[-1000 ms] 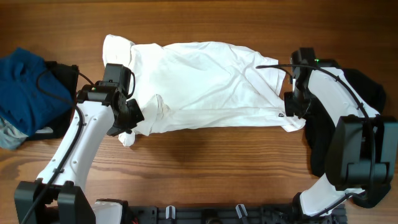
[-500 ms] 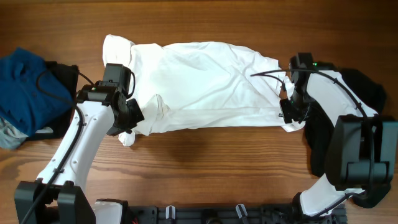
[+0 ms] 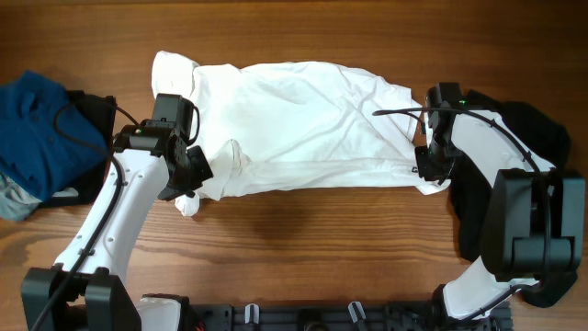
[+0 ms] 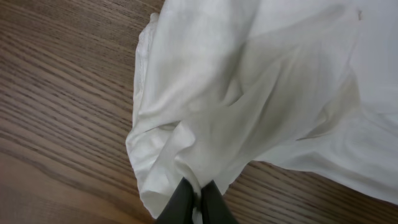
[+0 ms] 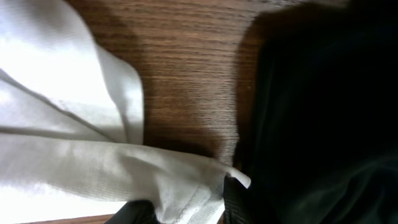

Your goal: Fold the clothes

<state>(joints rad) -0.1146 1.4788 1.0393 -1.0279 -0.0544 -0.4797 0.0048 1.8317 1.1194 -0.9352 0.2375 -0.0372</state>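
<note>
The large white T-shirt [image 3: 303, 124] lies spread across the middle of the table, with a small dark tag [image 3: 415, 170] near its right lower corner. My left gripper [image 3: 188, 176] is shut on a bunched fold at the shirt's left lower edge, and its jaws are pinched together on white fabric in the left wrist view [image 4: 196, 199]. My right gripper [image 3: 430, 171] is at the shirt's right lower corner. Its fingers [image 5: 186, 208] stand apart, with the stitched hem of the shirt [image 5: 93, 168] lying between them.
A blue garment [image 3: 37, 133] is heaped at the left edge. A black garment [image 3: 528, 138] lies at the right, under and behind the right arm, and it also fills the right half of the right wrist view [image 5: 323, 112]. Bare wood lies in front of the shirt.
My right gripper has moved slightly down and toward the shirt's right lower corner. The left arm and the shirt have not visibly moved.
</note>
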